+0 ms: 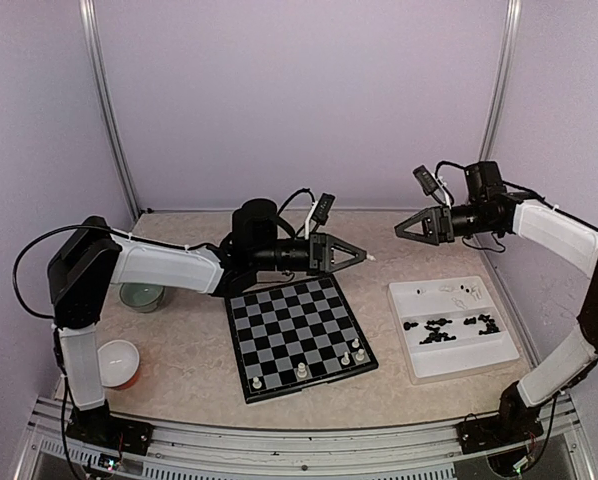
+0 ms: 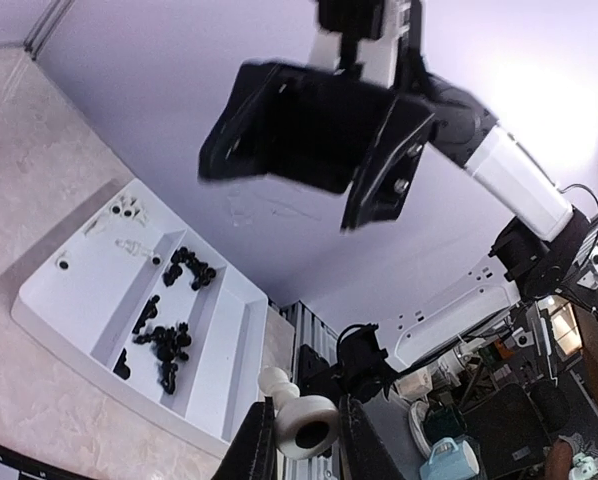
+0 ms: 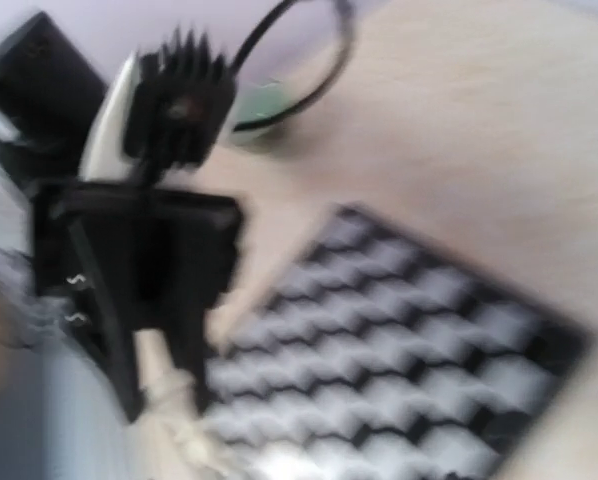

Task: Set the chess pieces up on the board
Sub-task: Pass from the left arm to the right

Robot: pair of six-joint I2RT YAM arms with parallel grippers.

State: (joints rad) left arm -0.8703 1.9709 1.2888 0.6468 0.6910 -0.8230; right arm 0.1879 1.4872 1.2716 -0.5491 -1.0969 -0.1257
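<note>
Our left end effector (image 1: 362,257) is closed on a cream-white piece (image 2: 297,418). It grips across the body, with the hollow base turned back toward the wrist and the head poking past the fingertips. We judge the piece needs turning upright before it can stand. It hangs over the far right corner of the board (image 1: 279,322), well apart from the few cream pieces (image 1: 302,370) on the near rows. Our right end effector (image 1: 399,231) faces it nearby, jaws apart and empty. The black pieces (image 1: 444,325) wait in the white tray (image 1: 449,362) on the bench.
</note>
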